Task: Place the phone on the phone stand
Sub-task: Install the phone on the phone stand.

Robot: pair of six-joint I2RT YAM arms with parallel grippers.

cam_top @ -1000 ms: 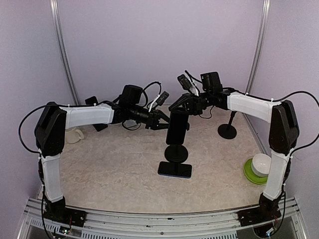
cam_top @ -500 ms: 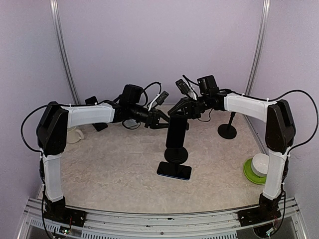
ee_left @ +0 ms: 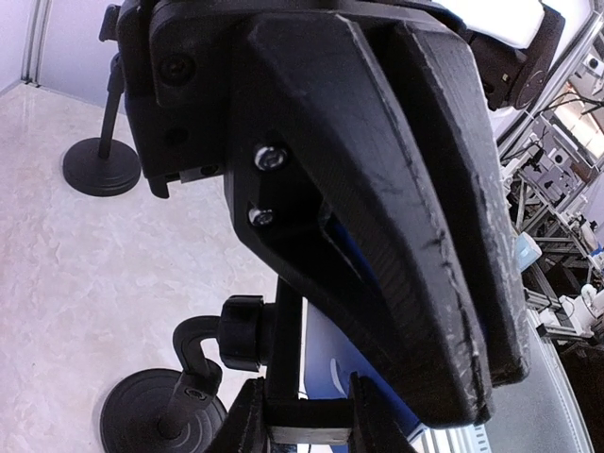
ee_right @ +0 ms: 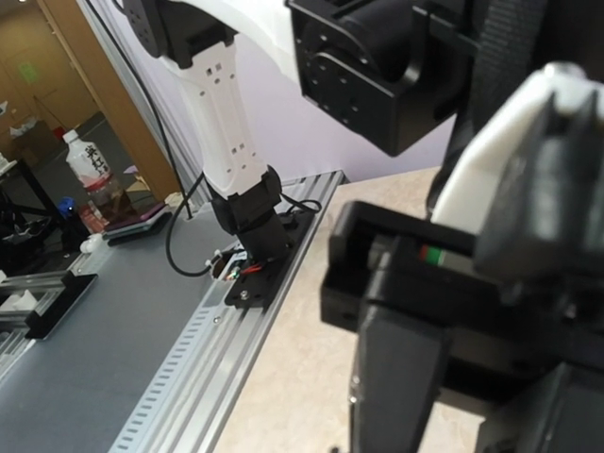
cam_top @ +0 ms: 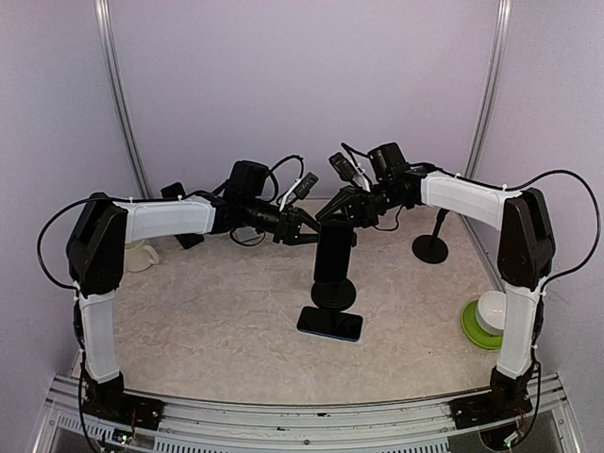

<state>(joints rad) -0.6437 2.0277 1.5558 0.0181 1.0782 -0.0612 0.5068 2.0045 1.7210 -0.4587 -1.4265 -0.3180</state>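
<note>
Phone (cam_top: 333,249) stands upright on the phone stand (cam_top: 333,293) at mid-bench, as you see from the top view; nearer to you a second dark handset (cam_top: 330,323) lies flat on the bench (cam_top: 208,321), touching the stand's round base. At the near right, a white bowl sits on a green plate (cam_top: 470,329). Your left gripper (cam_top: 307,232) is just beside the phone's upper left edge; your right gripper (cam_top: 332,209) is at its top. From above you cannot tell how either pair of fingers stands. The left wrist view adds what the top hides: your right gripper fills much of the frame, with the stand's clamp knob (ee_left: 242,332) below. The right wrist view shows blurred black hardware close up, with your white left arm and the lab beyond. Farther back stands another round-based stand (cam_top: 431,243).
</note>
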